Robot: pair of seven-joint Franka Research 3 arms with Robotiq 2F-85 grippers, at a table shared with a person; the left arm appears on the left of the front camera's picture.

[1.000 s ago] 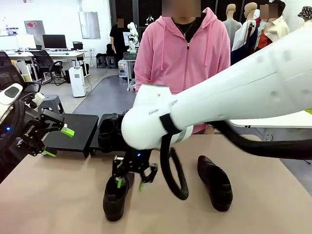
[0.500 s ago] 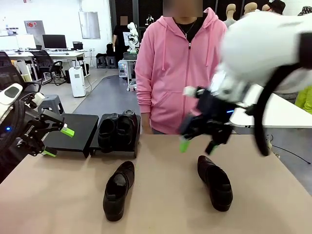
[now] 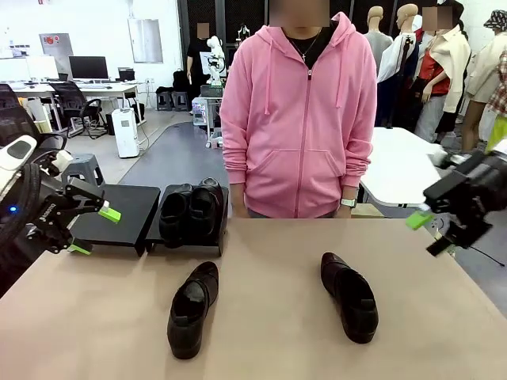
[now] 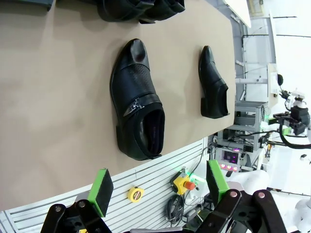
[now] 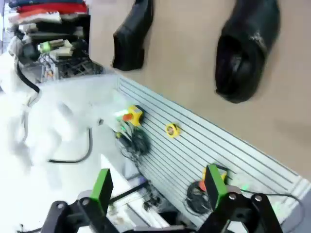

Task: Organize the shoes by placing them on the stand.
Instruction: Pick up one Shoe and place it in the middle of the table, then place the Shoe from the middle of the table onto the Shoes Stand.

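Observation:
Two black shoes sit side by side on the right panel of the low black stand; its left panel is bare. A third shoe lies on the tan table left of centre, toe toward the stand. A fourth shoe lies right of centre. My left gripper hovers open at the left, in front of the stand. My right gripper hangs open at the right edge, well clear of the shoes. The left wrist view shows the nearer loose shoe, the farther one and the open left gripper. The blurred right wrist view shows two shoes beyond my open right gripper.
A person in a pink hoodie stands at the far edge of the table, hands at their sides. A white table stands behind on the right. Bare tabletop lies between the two loose shoes and along the near edge.
My right arm has swung away from the left loose shoe, across the middle, to the right edge, its jaws opening. That shoe stays on the table. The left arm has not moved.

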